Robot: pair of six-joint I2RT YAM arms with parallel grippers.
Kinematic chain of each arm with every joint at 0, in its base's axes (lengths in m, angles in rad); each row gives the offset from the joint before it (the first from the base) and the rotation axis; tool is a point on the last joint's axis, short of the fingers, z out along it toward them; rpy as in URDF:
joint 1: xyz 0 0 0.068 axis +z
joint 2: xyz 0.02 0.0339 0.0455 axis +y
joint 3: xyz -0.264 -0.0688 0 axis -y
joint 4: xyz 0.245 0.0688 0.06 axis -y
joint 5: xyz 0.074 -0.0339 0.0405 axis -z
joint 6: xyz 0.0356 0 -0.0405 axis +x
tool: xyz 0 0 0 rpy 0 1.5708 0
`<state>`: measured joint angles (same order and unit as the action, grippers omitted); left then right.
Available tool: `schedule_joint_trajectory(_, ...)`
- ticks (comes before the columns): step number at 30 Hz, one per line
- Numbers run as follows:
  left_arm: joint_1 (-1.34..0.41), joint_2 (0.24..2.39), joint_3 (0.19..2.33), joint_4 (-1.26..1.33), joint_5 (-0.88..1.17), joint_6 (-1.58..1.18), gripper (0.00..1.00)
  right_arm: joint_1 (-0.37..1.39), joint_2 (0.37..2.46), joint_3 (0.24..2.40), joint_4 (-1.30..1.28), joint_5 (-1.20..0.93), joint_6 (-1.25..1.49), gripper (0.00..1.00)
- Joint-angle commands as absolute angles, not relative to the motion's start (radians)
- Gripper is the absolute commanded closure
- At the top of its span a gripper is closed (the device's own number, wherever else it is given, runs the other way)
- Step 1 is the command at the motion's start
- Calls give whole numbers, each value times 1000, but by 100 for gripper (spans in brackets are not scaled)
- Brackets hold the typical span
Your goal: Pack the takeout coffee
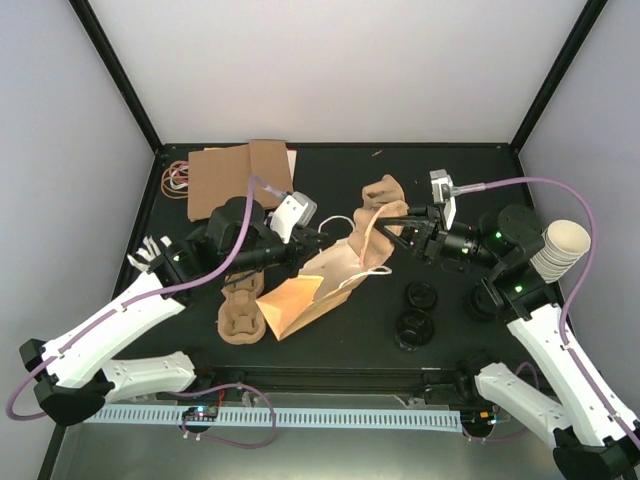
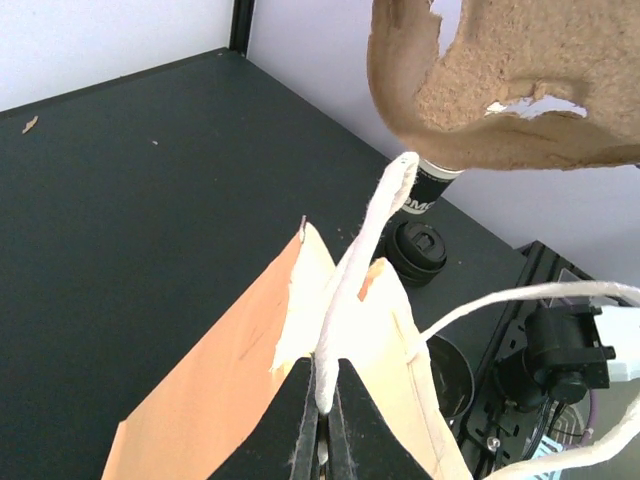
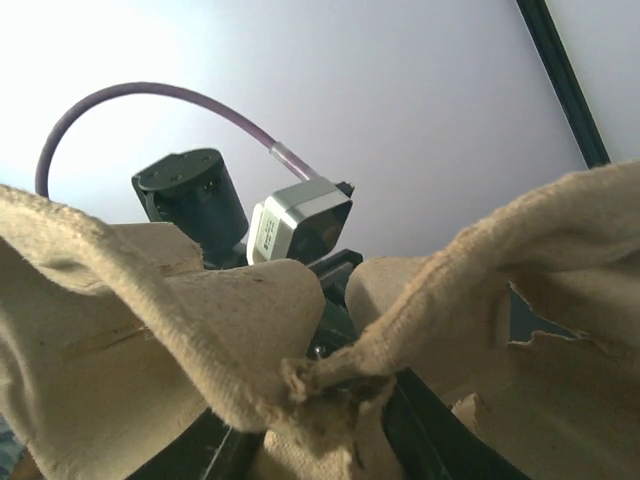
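Your left claw (image 2: 324, 405) is clenched on the white rope handle (image 2: 360, 250) of the paper bag (image 1: 300, 295). The bag is held up by its handle near the middle of the table (image 1: 330, 160), its mouth open upward.

Your right claw (image 3: 322, 395) is grasping a pulp tray (image 1: 380, 200) by a central ridge and holds it tilted in the air above the bag's mouth.

Two low stacks of black lids sit on the table toward the near right corner, close together and apart from the bag and the tray. A third dark round shape (image 1: 478, 302) beside them is half hidden under your right arm.

A second pulp tray (image 1: 240, 312) lies flat beside the bag.
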<state>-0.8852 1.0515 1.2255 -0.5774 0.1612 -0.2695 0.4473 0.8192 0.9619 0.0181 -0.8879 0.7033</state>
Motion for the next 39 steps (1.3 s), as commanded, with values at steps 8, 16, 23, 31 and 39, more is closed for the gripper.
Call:
schedule_joint_trajectory(8,-888,1037,1236,-516,60,-350,98,588,721,790,249,-715,873,69)
schedule_joint_trajectory(16,-888,1033,1233,-515,63,-356,98,698,698,690,276,-652,890,70)
schedule_joint_trajectory(23,-887,1027,1228,-510,53,-356,98,749,644,648,136,-614,871,70)
schedule_joint_trajectory(31,-887,1050,1253,-502,45,-346,98,751,532,597,-100,-588,870,70)
schedule_joint_trajectory(39,-887,1076,1284,-518,37,-321,98,751,532,613,-271,-589,850,70)
